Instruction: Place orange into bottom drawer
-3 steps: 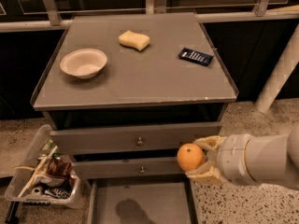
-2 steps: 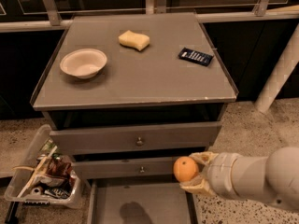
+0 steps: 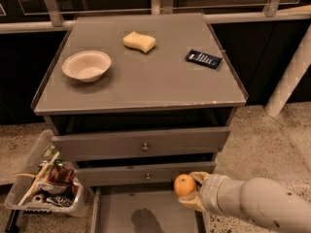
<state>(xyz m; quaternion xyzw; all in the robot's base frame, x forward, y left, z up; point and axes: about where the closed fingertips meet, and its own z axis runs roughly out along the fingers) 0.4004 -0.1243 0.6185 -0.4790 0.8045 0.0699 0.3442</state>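
While the claw (image 3: 189,189) clamps the orange (image 3: 184,185), we're mid-carry: the fruit hangs above the right side of the open bottom drawer (image 3: 121,212), not yet in. We reckon the next move is shift left, lower, release. Beyond, the desk (image 3: 160,89) carries a bowl (image 3: 86,65) and a sponge (image 3: 139,41).
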